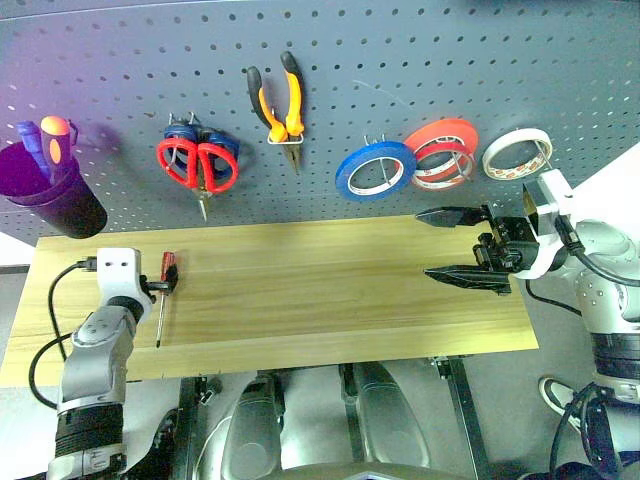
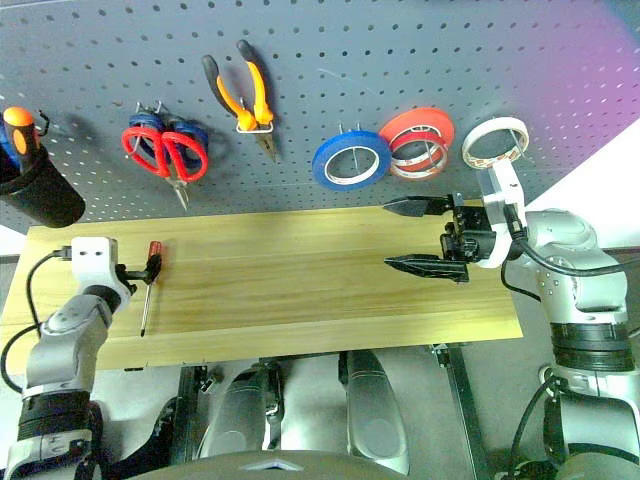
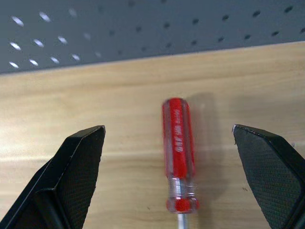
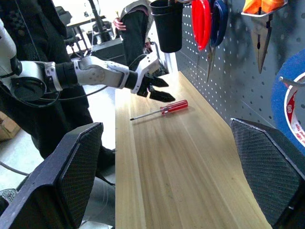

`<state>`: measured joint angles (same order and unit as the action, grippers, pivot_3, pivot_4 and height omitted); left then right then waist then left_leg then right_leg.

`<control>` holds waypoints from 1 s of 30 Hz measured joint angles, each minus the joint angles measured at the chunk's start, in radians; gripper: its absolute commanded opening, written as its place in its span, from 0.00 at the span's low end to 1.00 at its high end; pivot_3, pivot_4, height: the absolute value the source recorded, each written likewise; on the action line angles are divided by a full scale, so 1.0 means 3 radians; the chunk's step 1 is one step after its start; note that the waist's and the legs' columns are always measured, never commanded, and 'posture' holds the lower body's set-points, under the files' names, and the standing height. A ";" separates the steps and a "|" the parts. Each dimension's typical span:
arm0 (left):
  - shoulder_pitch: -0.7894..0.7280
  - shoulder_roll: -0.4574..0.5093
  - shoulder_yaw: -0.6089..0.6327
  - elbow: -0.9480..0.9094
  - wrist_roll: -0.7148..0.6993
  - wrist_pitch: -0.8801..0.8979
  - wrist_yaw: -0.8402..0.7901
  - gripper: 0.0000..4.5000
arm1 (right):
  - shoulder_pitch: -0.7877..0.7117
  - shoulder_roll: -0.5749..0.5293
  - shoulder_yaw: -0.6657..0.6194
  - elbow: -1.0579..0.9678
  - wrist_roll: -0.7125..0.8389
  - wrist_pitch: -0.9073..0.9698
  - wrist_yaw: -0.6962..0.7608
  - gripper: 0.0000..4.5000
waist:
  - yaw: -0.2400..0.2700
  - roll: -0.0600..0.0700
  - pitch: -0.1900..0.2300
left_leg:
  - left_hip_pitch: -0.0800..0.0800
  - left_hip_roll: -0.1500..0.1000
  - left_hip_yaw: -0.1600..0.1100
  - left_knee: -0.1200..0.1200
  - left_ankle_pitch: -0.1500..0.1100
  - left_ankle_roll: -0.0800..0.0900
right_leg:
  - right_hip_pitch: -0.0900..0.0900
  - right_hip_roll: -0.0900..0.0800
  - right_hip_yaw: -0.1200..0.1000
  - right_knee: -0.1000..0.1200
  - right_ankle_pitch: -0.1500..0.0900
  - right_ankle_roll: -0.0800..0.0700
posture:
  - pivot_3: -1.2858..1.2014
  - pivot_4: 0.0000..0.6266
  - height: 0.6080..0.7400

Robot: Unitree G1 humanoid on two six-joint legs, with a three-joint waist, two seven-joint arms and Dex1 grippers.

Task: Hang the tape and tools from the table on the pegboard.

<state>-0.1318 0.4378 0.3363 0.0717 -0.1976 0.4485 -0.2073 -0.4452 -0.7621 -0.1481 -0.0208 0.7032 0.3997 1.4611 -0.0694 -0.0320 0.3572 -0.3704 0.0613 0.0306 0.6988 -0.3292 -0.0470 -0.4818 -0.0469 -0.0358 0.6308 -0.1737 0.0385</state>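
A slim red-handled screwdriver [image 3: 178,152] lies on the light wooden table [image 1: 320,290] near its left end. My left gripper [image 3: 167,129] is open just above the wood, one finger on each side of the red handle without touching it. On the right, my right gripper [image 1: 424,243] hovers open and empty over the table, pointing left. On the pegboard [image 1: 400,60] hang the red-handled scissors [image 1: 197,165], the orange-and-black pliers [image 1: 278,100] and the whitish tape ring [image 1: 517,153].
A blue roll [image 1: 375,168] and a red roll [image 1: 440,150] hang left of the white tape. Blue-handled scissors [image 1: 185,132] sit behind the red ones. A dark cup [image 1: 55,200] with tools hangs far left. People [image 4: 138,24] stand beyond the table's left end.
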 measured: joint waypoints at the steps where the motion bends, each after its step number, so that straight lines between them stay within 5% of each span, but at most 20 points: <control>1: 0.0001 -0.0011 -0.0003 -0.0008 0.0002 0.0063 0.0034 1.00 | 0.0001 -0.0003 0.0000 -0.0003 0.0001 0.0001 -0.0003 1.00 | 0.0000 0.0000 0.0000 | 0.0000 -0.0001 0.0000 0.0000 0.0000 0.0000 | 0.0000 -0.0001 0.0000 0.0000 0.0000 0.0000 | 0.45 0.55 0.95; 19: -0.0092 -0.0118 -0.0037 -0.0178 -0.0008 0.0734 0.0300 1.00 | 0.0021 -0.0019 -0.0005 -0.0008 0.0004 0.0026 -0.0066 1.00 | -0.0002 -0.0001 0.0001 | 0.0000 -0.0001 -0.0001 -0.0001 0.0000 0.0000 | -0.0001 0.0000 0.0000 -0.0001 0.0000 0.0000 | 0.45 0.56 0.95; 22: -0.0092 -0.0118 -0.0037 -0.0152 0.0001 0.0747 0.0305 0.88 | 0.0023 -0.0024 -0.0008 -0.0011 0.0004 0.0025 -0.0077 1.00 | -0.0003 -0.0001 0.0001 | 0.0000 -0.0001 0.0000 -0.0001 0.0000 0.0000 | -0.0001 0.0000 0.0001 -0.0001 -0.0001 0.0000 | 0.45 0.56 0.95; 30: -0.0107 -0.0167 -0.0034 -0.0033 0.0035 0.0848 0.0420 0.26 | 0.0049 -0.0061 -0.0063 -0.0061 0.0026 0.0030 -0.0109 1.00 | -0.0006 -0.0001 0.0002 | -0.0001 -0.0001 -0.0001 -0.0001 0.0000 0.0000 | -0.0001 0.0000 0.0000 -0.0002 -0.0001 0.0000 | 0.44 0.56 0.95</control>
<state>-0.1638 0.3877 0.3262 0.0619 -0.1871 0.7029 -0.0814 -0.4305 -0.7804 -0.1668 -0.0392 0.7109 0.4087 1.4284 -0.0711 -0.0323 0.3577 -0.3706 0.0611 0.0304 0.6984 -0.3292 -0.0470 -0.4821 -0.0468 -0.0357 0.6302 -0.1739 0.0386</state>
